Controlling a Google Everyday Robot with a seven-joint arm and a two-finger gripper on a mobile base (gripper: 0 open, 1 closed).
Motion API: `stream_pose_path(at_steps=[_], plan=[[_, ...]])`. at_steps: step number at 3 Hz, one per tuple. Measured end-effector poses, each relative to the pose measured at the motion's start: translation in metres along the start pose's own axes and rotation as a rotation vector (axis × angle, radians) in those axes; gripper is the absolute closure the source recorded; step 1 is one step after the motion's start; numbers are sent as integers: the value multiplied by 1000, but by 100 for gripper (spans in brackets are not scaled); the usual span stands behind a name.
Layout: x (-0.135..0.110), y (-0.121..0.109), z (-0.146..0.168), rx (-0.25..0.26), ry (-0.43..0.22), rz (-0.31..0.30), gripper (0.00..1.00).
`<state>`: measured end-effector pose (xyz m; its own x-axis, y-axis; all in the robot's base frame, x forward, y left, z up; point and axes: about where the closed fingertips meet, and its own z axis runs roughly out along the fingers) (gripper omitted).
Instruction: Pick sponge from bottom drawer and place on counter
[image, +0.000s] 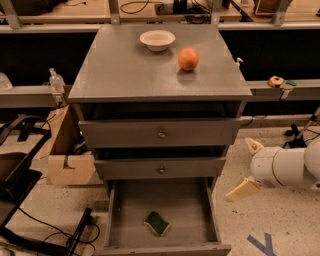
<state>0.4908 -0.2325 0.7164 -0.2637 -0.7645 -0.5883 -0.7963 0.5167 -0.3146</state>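
Note:
The dark-green sponge (157, 223) lies flat in the open bottom drawer (120, 220), near its front middle. The grey counter (130, 70) tops the cabinet above it. My gripper (246, 167) is to the right of the cabinet, level with the middle drawer, its two cream fingers spread apart and holding nothing. One fingertip (253, 145) points up-left, the other (242, 189) down-left. The gripper is up and to the right of the sponge, outside the drawer.
A white bowl (157, 39) and an orange (188, 59) stand on the counter's far part. Two upper drawers with knobs (161, 133) are pushed in. A cardboard box (62, 150) and dark equipment (20, 175) stand left of the cabinet. Blue tape (265, 244) marks the floor.

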Motion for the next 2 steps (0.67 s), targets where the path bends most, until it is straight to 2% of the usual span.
stream_pose_path(at_steps=[1, 2], plan=[[3, 8, 36, -8, -61, 38, 0], [16, 0, 100, 17, -157, 87, 0]])
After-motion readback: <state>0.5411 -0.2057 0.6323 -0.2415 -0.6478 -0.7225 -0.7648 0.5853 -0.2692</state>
